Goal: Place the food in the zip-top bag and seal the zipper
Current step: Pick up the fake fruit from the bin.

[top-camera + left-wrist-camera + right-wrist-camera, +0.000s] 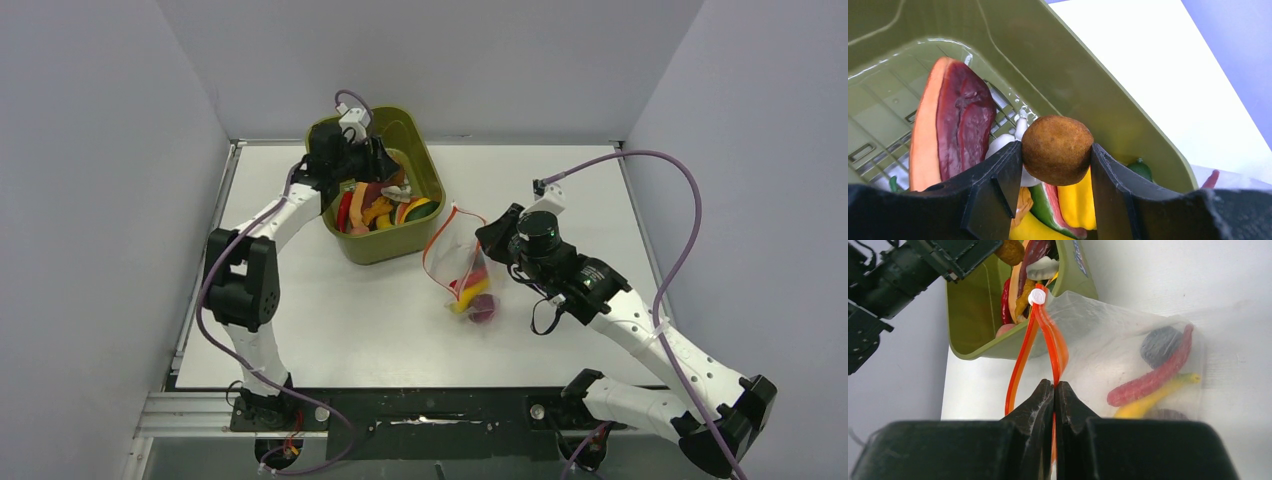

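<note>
Pinching zipper (1055, 342), left hand (1056, 155) gripping brown ball (1057, 142)

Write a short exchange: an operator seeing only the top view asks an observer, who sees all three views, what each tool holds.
Operator: Has the left tool got anything from the bin?
Observer: Yes. Its wrist view shows it shut on a round brown ball.
Operator: What does the right tool hold?
Observer: Its wrist view shows it shut on one strand of the zipper. The other strand bows away, so the bag is open.
</note>
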`<state>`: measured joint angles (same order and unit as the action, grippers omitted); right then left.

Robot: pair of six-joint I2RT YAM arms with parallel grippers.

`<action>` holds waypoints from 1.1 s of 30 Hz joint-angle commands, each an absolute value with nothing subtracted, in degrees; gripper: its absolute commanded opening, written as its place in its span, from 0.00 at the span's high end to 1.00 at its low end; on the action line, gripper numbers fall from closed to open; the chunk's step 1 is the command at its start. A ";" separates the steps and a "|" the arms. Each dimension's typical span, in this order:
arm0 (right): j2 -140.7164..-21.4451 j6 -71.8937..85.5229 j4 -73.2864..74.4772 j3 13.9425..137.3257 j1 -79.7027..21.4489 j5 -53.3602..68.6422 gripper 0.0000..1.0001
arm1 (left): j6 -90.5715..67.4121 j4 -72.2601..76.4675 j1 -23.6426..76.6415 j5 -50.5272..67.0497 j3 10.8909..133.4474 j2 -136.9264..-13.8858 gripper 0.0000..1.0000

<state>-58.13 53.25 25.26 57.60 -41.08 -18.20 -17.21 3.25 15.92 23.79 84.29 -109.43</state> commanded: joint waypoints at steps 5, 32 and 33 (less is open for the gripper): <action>-58.35 54.59 22.10 58.21 -41.75 -18.31 1.00 | -21.92 10.48 15.60 21.14 78.19 -96.72 0.79; -61.46 56.91 18.91 58.09 -40.87 -16.16 1.00 | -39.12 23.58 19.96 32.32 55.61 -73.16 0.80; -61.68 57.00 18.83 58.10 -40.91 -16.17 1.00 | -39.36 24.09 20.71 32.08 54.89 -72.56 0.80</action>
<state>-61.25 56.40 22.70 57.14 -41.23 -16.23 -35.81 17.30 18.44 29.65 57.36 -75.79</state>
